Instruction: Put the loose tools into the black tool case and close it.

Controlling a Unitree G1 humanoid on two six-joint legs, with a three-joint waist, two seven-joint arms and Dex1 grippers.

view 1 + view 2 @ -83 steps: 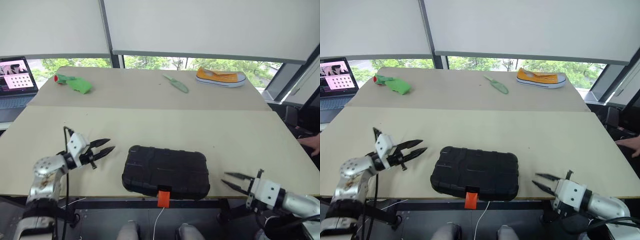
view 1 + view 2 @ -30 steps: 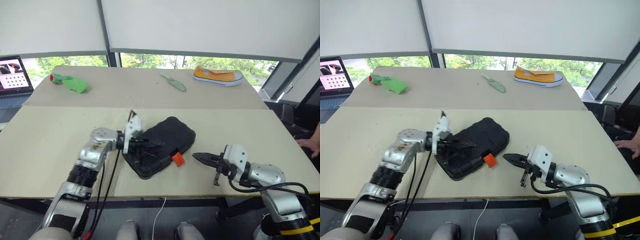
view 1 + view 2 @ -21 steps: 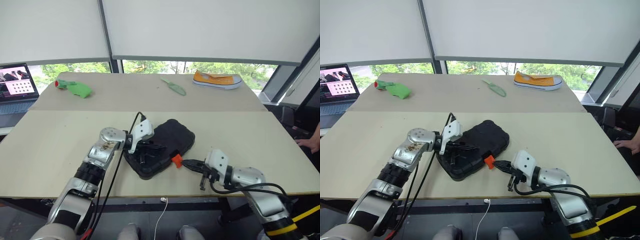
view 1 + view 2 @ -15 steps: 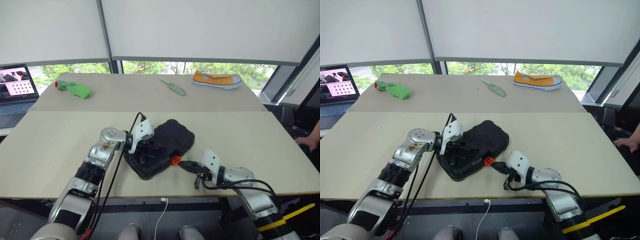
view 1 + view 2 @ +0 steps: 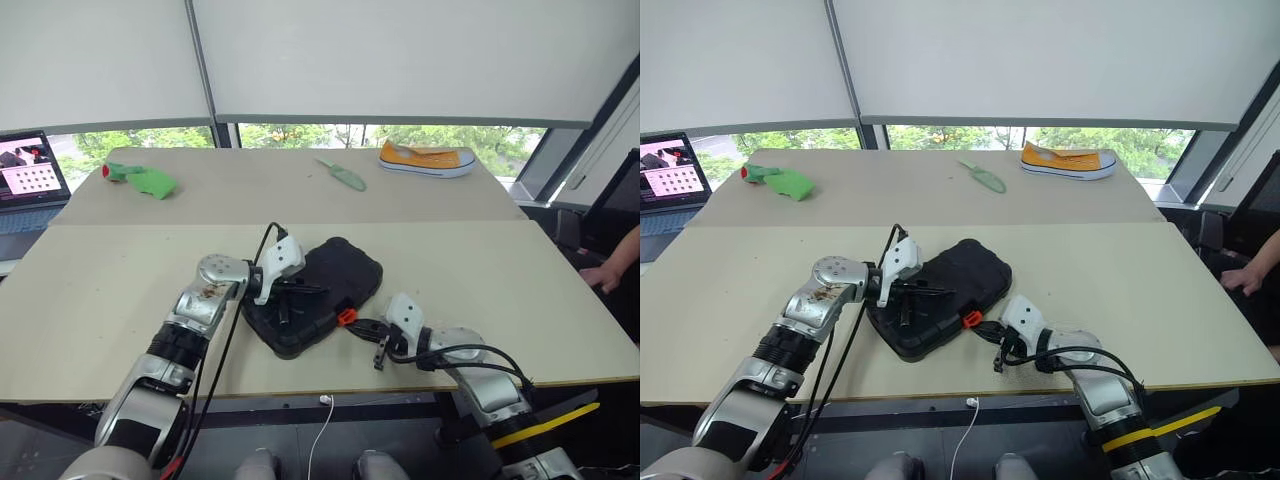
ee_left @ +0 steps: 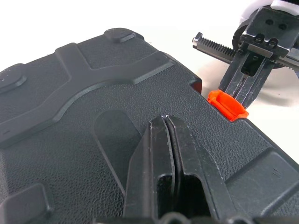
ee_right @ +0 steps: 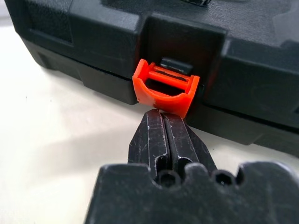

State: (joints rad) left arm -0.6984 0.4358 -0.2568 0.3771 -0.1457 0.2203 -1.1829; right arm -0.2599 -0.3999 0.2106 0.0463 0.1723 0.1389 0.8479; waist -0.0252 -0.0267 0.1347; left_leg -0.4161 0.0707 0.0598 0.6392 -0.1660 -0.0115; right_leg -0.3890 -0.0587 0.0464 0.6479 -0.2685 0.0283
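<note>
Black tool case (image 5: 318, 292) lid down, skewed at centre of desk (image 5: 100, 290); left tool (image 6: 167, 128) clenched empty, pressing on lid to steady it; right tool (image 7: 164, 122) clenched empty, tips under orange latch (image 7: 165, 88), likely to snap it home.

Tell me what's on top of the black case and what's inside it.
The shut left gripper rests on the case lid. The shut right gripper tip is at the orange latch, which hangs unfastened. The lid is down, so the inside is hidden.
</note>
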